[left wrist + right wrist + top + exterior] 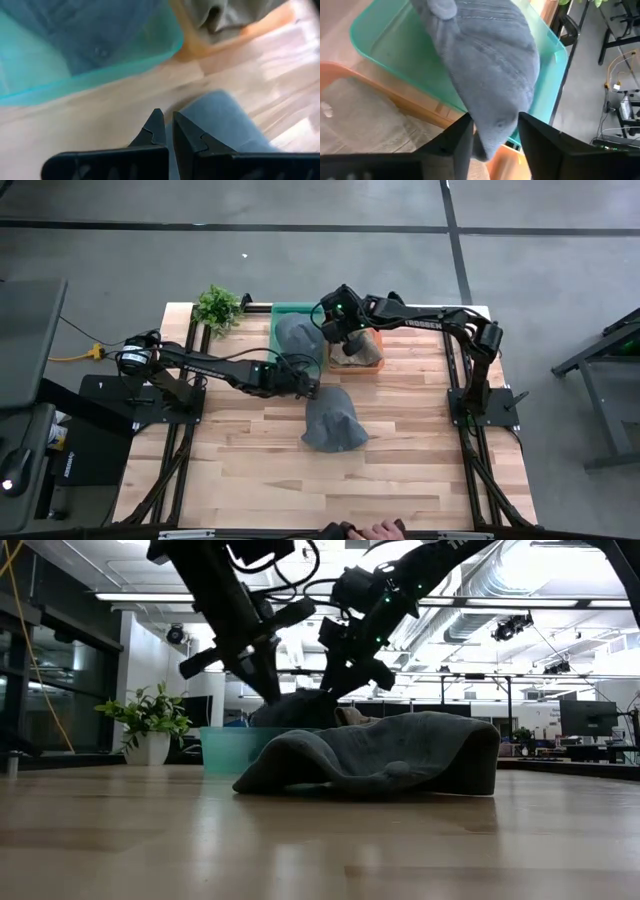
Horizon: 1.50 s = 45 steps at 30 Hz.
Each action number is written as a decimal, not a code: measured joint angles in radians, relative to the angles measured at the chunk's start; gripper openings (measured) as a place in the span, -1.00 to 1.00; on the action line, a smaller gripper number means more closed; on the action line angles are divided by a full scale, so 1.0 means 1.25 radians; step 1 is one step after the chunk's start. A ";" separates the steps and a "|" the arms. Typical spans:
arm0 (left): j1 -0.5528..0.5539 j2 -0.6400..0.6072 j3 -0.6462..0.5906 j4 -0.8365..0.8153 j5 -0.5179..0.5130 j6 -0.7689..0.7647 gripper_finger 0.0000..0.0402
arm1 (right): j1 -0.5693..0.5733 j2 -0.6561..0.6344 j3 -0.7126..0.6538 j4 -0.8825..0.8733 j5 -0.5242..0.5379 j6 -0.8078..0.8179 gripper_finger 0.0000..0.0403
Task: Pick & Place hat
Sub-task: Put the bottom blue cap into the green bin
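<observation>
It was an open-plan lab or office workspace: bare ceiling ducts (470, 615) and strip lights (170, 597) ran overhead, monitors (587, 718) stood on desks beyond, and the wooden worktop (240, 470) sat on a grey concrete floor (300, 260) marked with dark lines.

In the right wrist view, the right claw (495, 131) hides the lower edge of the grey hat (485, 65) between its fingers. Beyond it, the teal bin (385, 45) is cut off.
</observation>
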 joint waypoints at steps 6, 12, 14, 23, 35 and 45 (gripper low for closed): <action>0.000 0.000 0.000 -0.100 0.052 -0.018 -1.00 | 0.000 0.000 0.000 0.000 0.000 0.035 -0.70; -0.017 0.000 0.000 -0.273 0.062 -0.076 -1.00 | 0.001 0.000 0.000 0.005 -0.009 0.085 -0.94; -0.031 0.000 0.000 -0.320 0.047 -0.098 -1.00 | 0.002 0.000 0.000 0.020 -0.009 0.128 -0.96; -0.106 0.000 0.000 -0.445 -0.031 -0.155 -1.00 | 0.033 0.000 0.000 0.120 0.020 0.385 -0.99; -0.179 0.000 0.000 -0.522 -0.058 -0.183 -1.00 | 0.050 0.083 -0.001 0.207 0.101 0.755 -1.00; -0.190 0.000 0.000 -0.532 -0.043 -0.183 -1.00 | 0.074 0.123 -0.001 0.219 0.101 0.773 -1.00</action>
